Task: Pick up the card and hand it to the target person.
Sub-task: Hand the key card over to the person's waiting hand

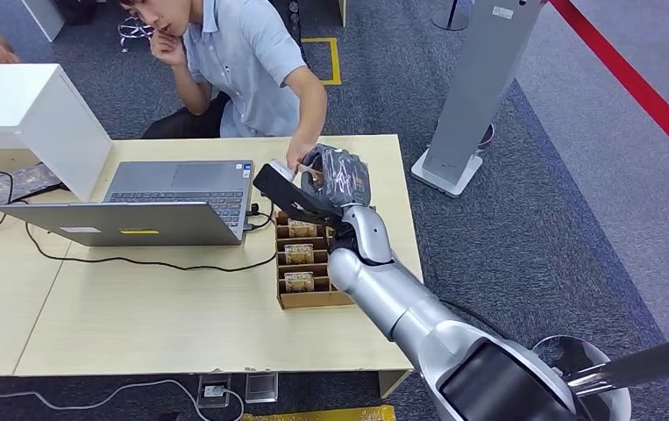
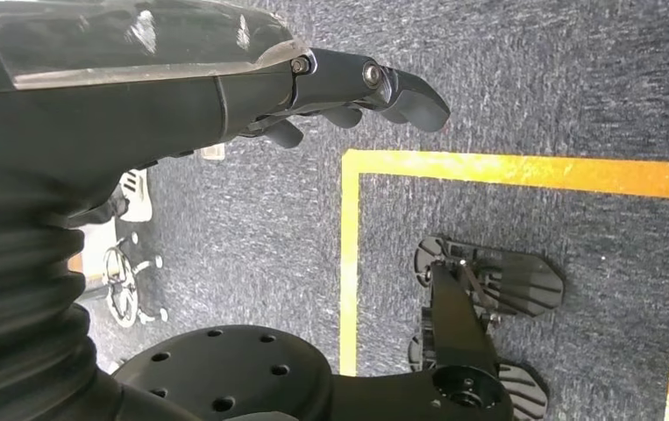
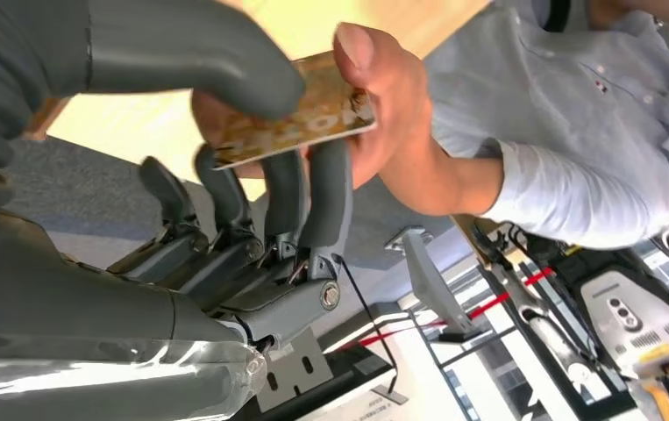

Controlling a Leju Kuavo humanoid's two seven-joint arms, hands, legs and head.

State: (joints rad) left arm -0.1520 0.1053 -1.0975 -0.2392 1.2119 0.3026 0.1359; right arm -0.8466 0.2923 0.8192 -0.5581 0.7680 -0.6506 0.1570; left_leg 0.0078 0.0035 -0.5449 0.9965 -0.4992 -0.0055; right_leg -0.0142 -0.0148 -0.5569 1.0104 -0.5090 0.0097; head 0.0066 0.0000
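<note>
- The gold card [image 3: 300, 114] sits pinched between the right hand's [image 3: 225, 175] thick thumb and its dark fingers [image 3: 326, 189].
- A person's hand [image 3: 383, 105] grips the card's far end.
- In the head view this handover hangs above the table [image 1: 138, 324], at 12 o'clock from the cardboard card tray [image 1: 313, 263], laptop [image 1: 164, 206] at 9 o'clock.
- The left hand [image 2: 348, 96] hangs over carpet, fingers slightly curled, holding nothing.
</note>
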